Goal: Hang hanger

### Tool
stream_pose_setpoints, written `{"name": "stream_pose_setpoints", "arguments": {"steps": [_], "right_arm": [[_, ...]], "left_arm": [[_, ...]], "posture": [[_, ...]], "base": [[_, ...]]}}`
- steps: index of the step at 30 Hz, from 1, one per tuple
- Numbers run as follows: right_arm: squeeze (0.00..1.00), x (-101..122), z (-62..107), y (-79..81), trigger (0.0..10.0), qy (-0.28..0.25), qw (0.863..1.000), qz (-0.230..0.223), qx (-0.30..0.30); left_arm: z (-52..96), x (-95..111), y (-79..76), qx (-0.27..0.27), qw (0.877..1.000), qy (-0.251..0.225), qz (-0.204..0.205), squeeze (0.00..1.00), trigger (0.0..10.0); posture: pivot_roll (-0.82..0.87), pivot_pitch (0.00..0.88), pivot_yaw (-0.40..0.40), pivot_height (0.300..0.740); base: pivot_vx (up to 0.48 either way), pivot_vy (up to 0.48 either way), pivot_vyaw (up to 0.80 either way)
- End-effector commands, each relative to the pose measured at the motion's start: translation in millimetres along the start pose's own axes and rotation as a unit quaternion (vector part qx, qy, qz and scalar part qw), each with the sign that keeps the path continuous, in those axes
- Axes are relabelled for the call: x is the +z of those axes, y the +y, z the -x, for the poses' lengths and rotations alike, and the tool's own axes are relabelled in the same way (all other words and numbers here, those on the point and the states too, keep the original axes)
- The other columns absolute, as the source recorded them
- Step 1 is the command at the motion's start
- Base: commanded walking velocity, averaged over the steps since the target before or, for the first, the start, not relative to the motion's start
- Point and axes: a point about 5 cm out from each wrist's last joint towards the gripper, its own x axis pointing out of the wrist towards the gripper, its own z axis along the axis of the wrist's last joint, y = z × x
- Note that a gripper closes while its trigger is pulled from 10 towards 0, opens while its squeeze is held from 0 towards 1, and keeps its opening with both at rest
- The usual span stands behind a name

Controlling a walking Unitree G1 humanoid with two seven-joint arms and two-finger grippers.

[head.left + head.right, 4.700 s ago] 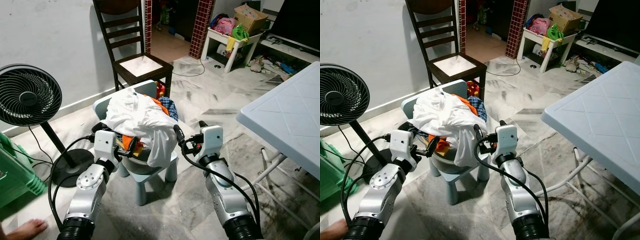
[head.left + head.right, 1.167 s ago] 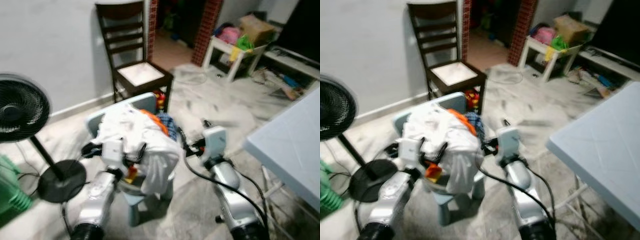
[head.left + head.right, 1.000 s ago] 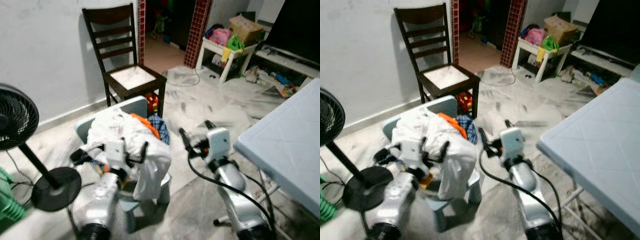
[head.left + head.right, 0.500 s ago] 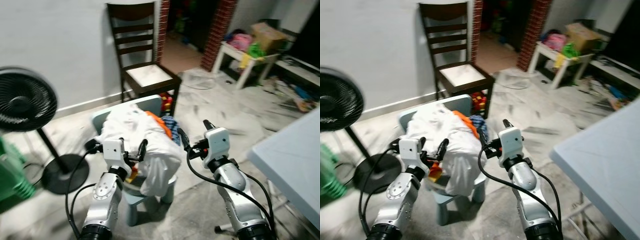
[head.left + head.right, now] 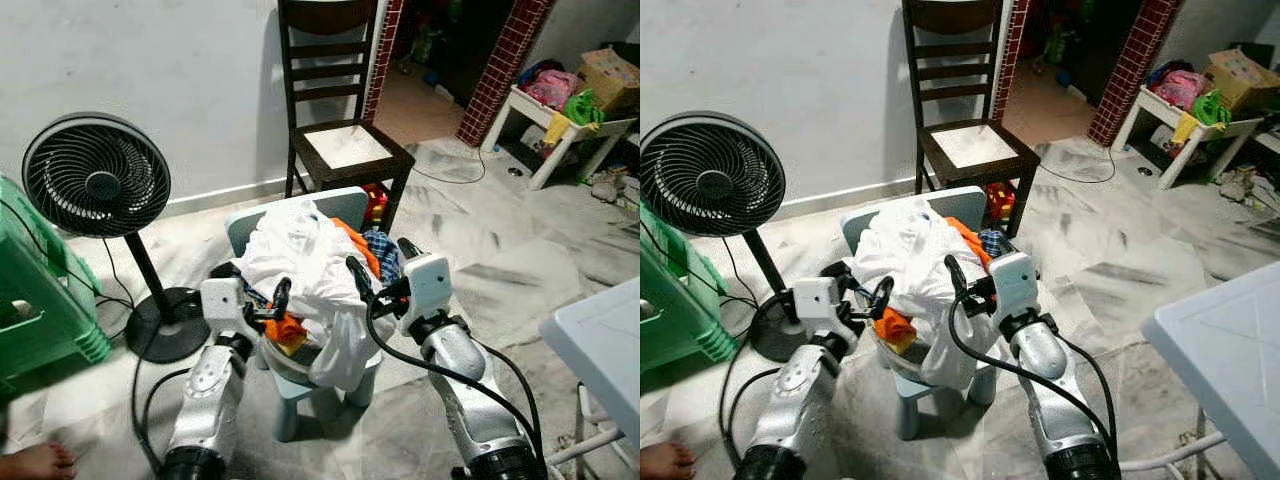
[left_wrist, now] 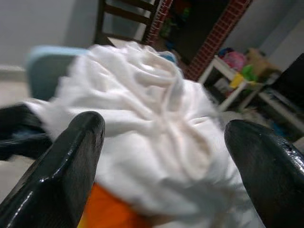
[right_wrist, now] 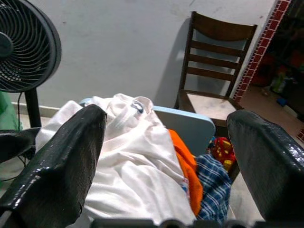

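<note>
No legible text, seemingly.

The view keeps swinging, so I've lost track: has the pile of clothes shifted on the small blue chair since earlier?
No. The clothes lie heaped on the blue chair as before, white shirt draped over its front edge; the camera moved.

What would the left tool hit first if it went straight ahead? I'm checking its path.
Most likely the white shirt heaped on the small blue chair; it lies between the left tool's open fingers, though depth is unclear.

Head views downward; wrist views close on laundry pile (image 5: pixel 305 255).
</note>
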Motion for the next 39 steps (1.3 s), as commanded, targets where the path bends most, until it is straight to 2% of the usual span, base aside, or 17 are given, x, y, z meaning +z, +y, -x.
{"name": "stream_pose_setpoints", "arguments": {"steps": [1,6,9,14,18,22,26,30,33,36,39], "right_arm": [[0.00,4,1.3,-5.1,10.0,-0.003,1.000,0.003,-0.007],[0.00,3,4.1,-7.2,10.0,-0.001,1.000,0.007,-0.010],[0.00,3,5.7,-5.6,10.0,-0.001,1.000,0.008,-0.010],[0.00,4,6.0,-4.8,10.0,-0.002,1.000,0.014,-0.007],[0.00,5,7.5,-6.3,10.0,-0.002,1.000,0.016,-0.010],[0.00,5,8.4,-5.2,10.0,0.000,1.000,0.017,-0.009],[0.00,4,9.3,-4.5,10.0,0.001,1.000,0.017,-0.009],[0.00,4,9.1,-2.5,10.0,0.003,1.000,0.016,-0.006],[0.00,4,8.4,-2.2,10.0,0.003,1.000,0.015,-0.004],[0.00,3,6.3,-2.0,10.0,0.005,1.000,0.015,0.000],[0.00,4,4.5,-1.0,10.0,0.004,1.000,0.014,0.004]], "left_arm": [[-4.8,-2,-2.9,-0.007,1.000,0.010,0.017,0.00,10.0],[-13.2,-1,-11.8,-0.022,0.999,0.018,0.027,0.00,10.0],[-20.1,-3,-20.3,-0.031,0.997,0.032,0.056,0.00,10.0],[-22.4,-9,-26.9,-0.035,0.995,0.043,0.077,0.00,10.0],[-25.0,-15,-36.4,-0.041,0.991,0.060,0.114,0.00,10.0],[-25.5,-17,-43.0,-0.057,0.990,0.065,0.115,0.00,10.0],[-19.8,-21,-35.0,-0.048,0.991,0.064,0.103,0.00,10.0],[-11.4,-17,-16.7,-0.009,0.995,0.045,0.092,0.00,10.0],[-8.1,-14,-13.4,-0.010,0.996,0.038,0.084,0.00,10.0],[-1.5,-8,-9.4,-0.024,0.999,0.021,0.034,0.00,10.0],[2.8,-12,-6.3,-0.016,0.998,0.031,0.053,0.00,10.0]], "posture": [[0.01,0.043,-0.110,0.740],[-0.02,0.040,-0.110,0.740],[-0.03,0.040,-0.110,0.740],[-0.04,0.037,-0.110,0.740],[-0.05,0.036,-0.110,0.740],[-0.05,0.036,-0.110,0.740],[-0.05,0.042,-0.110,0.740],[-0.03,0.046,-0.113,0.740],[-0.03,0.048,-0.115,0.740],[-0.01,0.052,-0.121,0.740],[0.00,0.055,-0.127,0.740]], "base": [[0.000,0.000,0.00],[0.000,0.000,0.00],[0.000,0.000,0.00],[0.000,0.000,0.00],[0.000,0.000,0.00],[0.000,0.000,0.00],[0.000,0.000,0.00],[0.000,0.000,0.00],[0.000,0.000,0.00],[0.000,0.000,0.00],[0.000,0.000,0.00]]}}
